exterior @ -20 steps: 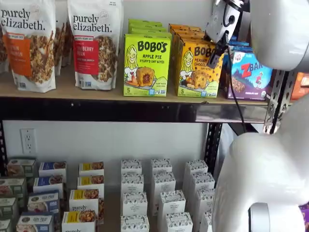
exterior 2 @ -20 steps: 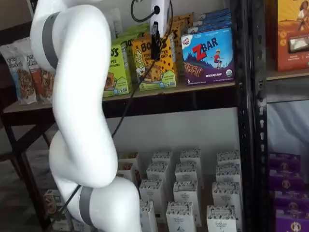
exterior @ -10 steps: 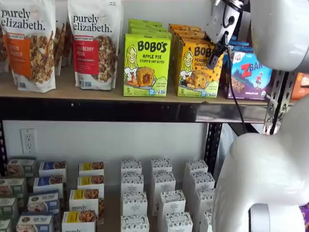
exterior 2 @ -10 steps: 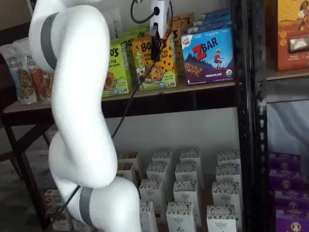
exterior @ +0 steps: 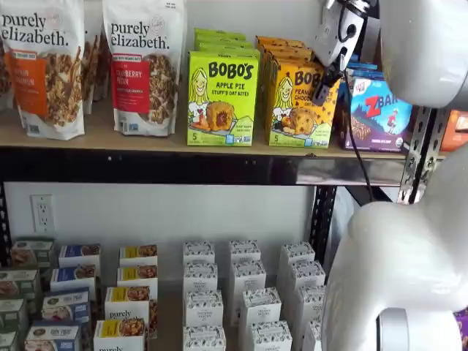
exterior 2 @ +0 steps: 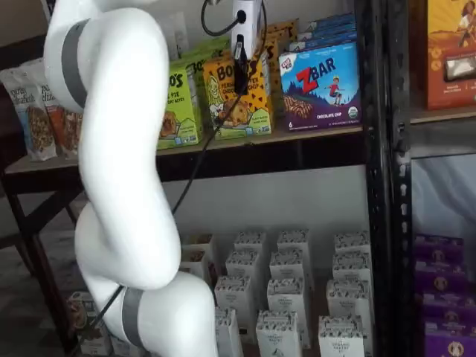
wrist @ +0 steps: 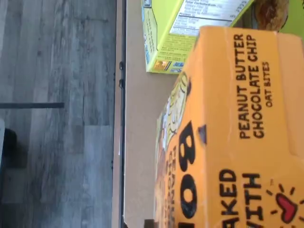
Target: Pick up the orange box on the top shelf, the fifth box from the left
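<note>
**At the orange box, grip unclear**

From the left on the top shelf (exterior: 146, 142): granola bags (exterior: 142, 66), the lime-green Apple Pie box (exterior: 222, 96), then the orange box (exterior: 296, 102), with the blue ZBar box (exterior: 380, 113) at its three o'clock. My gripper (exterior: 323, 89) hangs over the orange box's front face in both shelf views. My fingers show side-on, so I cannot tell whether they pinch it.

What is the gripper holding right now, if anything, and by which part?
It cannot be told. The gripper hangs at the front of the orange box, which stands on the top shelf, but only one black finger shows, side-on.
</note>
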Robot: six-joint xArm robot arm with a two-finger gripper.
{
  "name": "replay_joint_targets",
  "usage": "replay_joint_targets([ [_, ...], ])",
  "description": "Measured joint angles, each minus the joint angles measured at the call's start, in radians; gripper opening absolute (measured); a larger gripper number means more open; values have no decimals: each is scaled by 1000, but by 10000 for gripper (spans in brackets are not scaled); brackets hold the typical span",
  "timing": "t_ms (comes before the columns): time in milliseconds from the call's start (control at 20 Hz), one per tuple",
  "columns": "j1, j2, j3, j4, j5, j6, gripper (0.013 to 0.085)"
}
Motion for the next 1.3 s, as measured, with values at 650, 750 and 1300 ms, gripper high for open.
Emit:
replay_joint_targets([
  [650, -8, -6, 7, 12, 3, -6, 610],
  [750, -8, -6, 6, 13, 7, -6, 610],
  [1300, -8, -14, 13, 9, 3, -6, 490],
])
